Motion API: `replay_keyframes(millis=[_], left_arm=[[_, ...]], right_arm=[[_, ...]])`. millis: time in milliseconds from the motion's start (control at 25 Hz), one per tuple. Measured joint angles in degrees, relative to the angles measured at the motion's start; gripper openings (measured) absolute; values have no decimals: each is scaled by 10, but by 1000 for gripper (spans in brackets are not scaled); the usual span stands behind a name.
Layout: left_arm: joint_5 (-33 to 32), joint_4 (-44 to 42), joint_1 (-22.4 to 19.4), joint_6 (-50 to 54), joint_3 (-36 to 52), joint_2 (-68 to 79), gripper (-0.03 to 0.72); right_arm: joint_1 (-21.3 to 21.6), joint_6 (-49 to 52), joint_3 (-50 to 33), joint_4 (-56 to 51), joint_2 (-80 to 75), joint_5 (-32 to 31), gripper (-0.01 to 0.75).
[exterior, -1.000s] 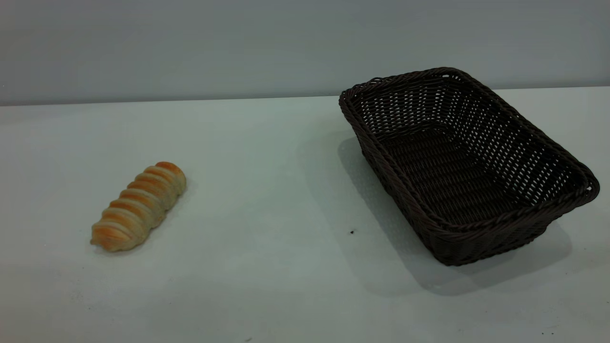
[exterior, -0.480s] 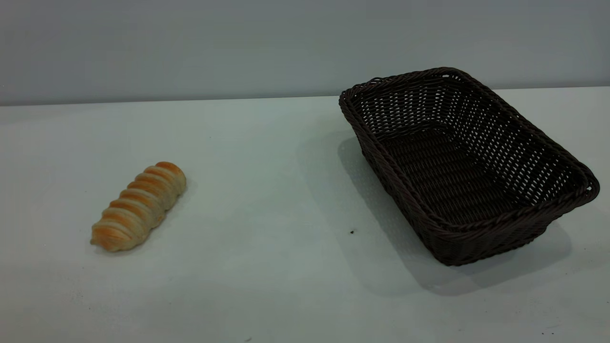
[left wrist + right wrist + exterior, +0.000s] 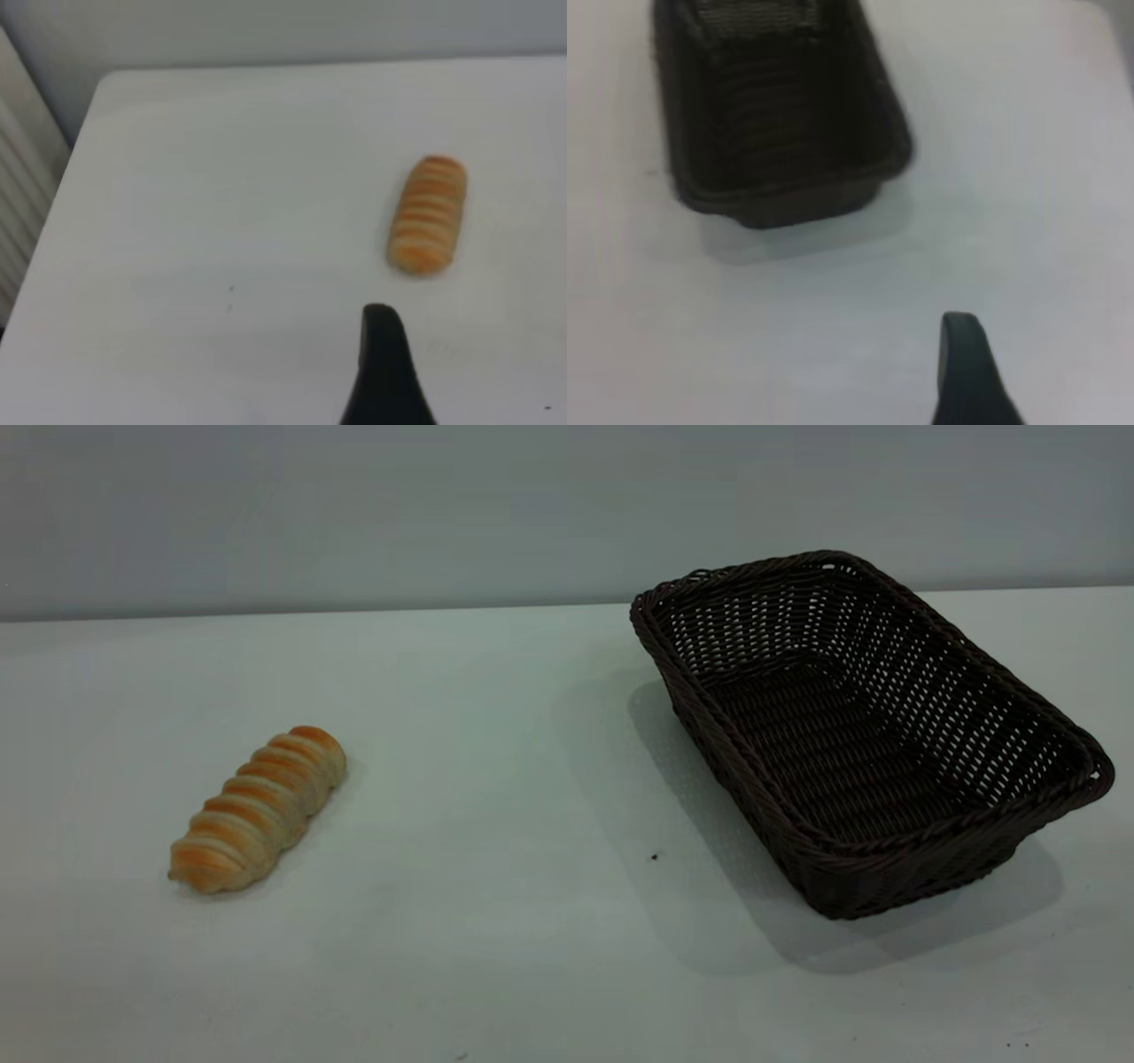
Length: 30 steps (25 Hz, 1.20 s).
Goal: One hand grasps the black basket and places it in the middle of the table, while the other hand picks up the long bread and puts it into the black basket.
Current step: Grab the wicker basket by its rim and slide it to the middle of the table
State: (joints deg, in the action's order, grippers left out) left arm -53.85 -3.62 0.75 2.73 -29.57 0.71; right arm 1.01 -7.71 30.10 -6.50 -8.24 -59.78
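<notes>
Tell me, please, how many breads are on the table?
1. The long bread lies on the left part of the table, well apart from the black basket on the right. The basket is empty.

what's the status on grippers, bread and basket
Left gripper short of bread, right gripper short of basket. Both untouched on table. Nothing between.
</notes>
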Motion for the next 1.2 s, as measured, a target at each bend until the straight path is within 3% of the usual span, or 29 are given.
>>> replay_keyframes(millis=[320,600,1200], left_arm=[[42,-4,0,11,0,110,555],[78,-59,0,25,0,142,555],[112,-82,0,60,0,142,555]], right_arm=[[0,-62,27,-147,-232,58,468],[0,-70,28,-209,-415,105,469],[0,-73,31,-418,-714,308,469]])
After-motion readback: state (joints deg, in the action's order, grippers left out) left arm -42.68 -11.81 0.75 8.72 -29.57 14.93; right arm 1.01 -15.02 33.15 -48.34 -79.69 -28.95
